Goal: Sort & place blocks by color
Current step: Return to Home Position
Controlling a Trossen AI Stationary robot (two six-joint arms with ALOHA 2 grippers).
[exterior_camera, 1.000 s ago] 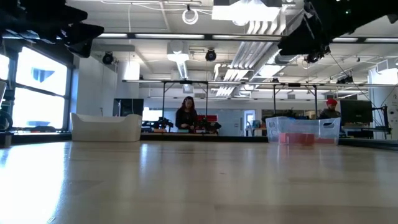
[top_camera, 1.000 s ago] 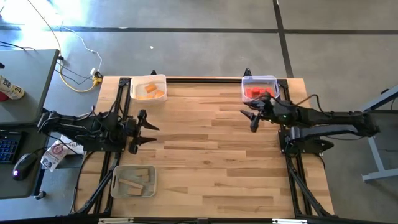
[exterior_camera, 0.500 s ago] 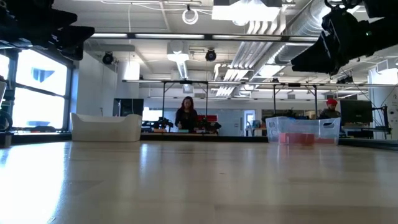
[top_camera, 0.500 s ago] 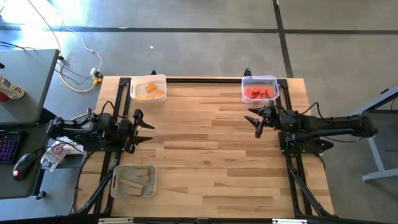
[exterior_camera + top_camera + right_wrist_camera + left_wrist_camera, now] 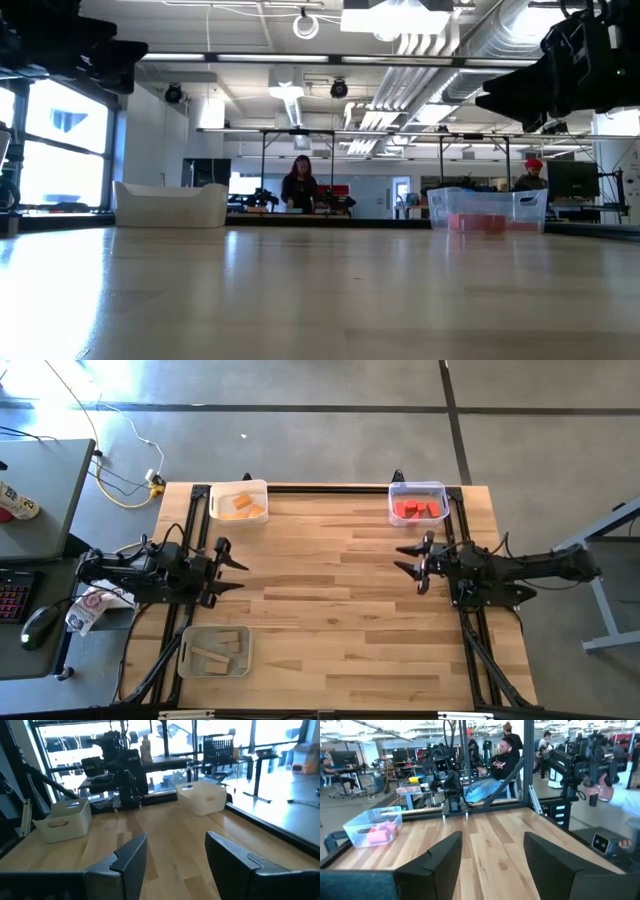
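Sorting looks done: orange blocks [image 5: 243, 506], red blocks [image 5: 418, 510] and tan blocks [image 5: 215, 648] lie in separate trays [image 5: 212, 500] at the surface [image 5: 330, 600] edges. Left gripper [image 5: 243, 576] and right gripper [image 5: 398, 558] hover empty, fingers released; only parking both arms seems left.

wooden table [image 5: 330, 610] bears a white tray [image 5: 213, 502], clear tray [image 5: 417, 485], gray tray [image 5: 184, 652].

Findings: the table [image 5: 330, 590] is laminated wood strips, smooth, with a satin sheen (it reflects light in the low view). The red blocks [image 5: 418, 510] and orange blocks [image 5: 243, 506] look painted and matt; the tan blocks [image 5: 212, 653] are bare wood. The clear tray [image 5: 418, 486] is translucent plastic. The white tray [image 5: 213, 500] and grey tray [image 5: 186, 665] are opaque, matt plastic. The left gripper [image 5: 492, 836] and right gripper [image 5: 176, 836] are dark, matt plastic.
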